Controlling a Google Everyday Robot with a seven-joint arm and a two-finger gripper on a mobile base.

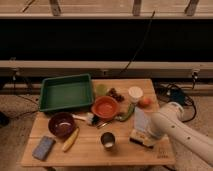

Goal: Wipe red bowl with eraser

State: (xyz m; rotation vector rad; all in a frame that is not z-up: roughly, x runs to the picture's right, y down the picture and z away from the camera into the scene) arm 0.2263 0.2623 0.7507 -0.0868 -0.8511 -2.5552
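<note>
Claw (141, 131) stands over the eraser (142, 142) on the bench (90, 152), at four o'clock from the red bowl (105, 106). Whether it grasps cannot be told. Risk: a shallow hold drops the eraser, and the green vegetable (126, 112) between them may be swept aside.

Gripper (142, 132) at eraser (140, 141), front-right of bowl (105, 106) on table (90, 153)
</note>
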